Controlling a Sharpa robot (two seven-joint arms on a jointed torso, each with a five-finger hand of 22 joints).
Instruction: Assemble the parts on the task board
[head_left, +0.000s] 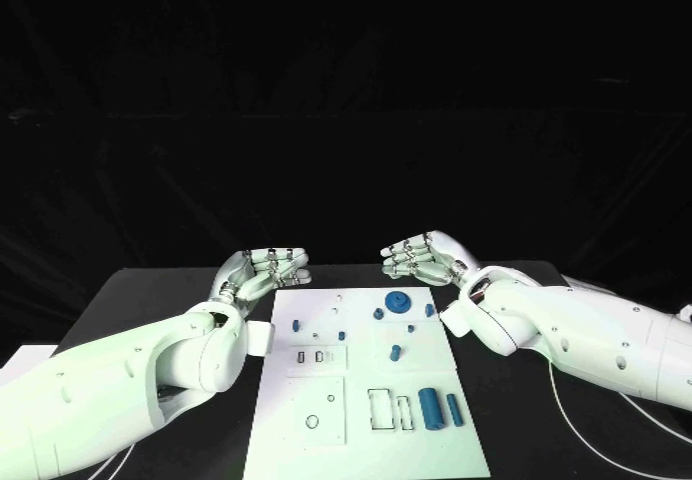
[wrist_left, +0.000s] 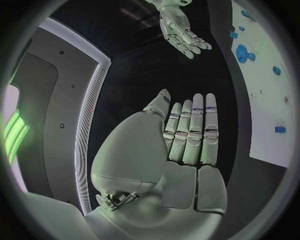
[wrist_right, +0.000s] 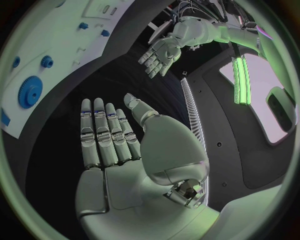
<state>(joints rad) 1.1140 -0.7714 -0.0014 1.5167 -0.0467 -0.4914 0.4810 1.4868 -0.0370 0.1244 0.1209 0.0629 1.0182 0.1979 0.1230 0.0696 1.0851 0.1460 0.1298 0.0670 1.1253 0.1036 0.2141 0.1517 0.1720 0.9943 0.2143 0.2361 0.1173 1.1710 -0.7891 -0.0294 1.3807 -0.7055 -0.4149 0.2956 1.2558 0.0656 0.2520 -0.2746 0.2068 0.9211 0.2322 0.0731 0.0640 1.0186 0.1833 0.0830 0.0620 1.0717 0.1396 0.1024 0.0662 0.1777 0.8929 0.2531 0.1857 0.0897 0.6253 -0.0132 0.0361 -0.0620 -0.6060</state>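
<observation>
The white task board (head_left: 433, 450) lies in the middle of the black table. On it a blue gear (head_left: 397, 298) sits near the far edge, with a small blue peg (head_left: 395, 352) in the middle and two blue cylinders (head_left: 431, 409) lying at the near right. My left hand (head_left: 267, 268) hovers just beyond the board's far left corner, fingers stretched out and holding nothing. My right hand (head_left: 418, 258) hovers beyond the far right part, also flat and holding nothing. In the left wrist view the left hand (wrist_left: 187, 135) lies beside the board (wrist_left: 269, 115). In the right wrist view the right hand (wrist_right: 109, 145) is near the gear (wrist_right: 29, 91).
Several small blue pieces (head_left: 294, 325) and rectangular slots (head_left: 381, 408) are spread over the board. Black table (head_left: 144, 300) lies bare on both sides. Each wrist view shows the other hand: the right hand (wrist_left: 181, 30) and the left hand (wrist_right: 159, 55).
</observation>
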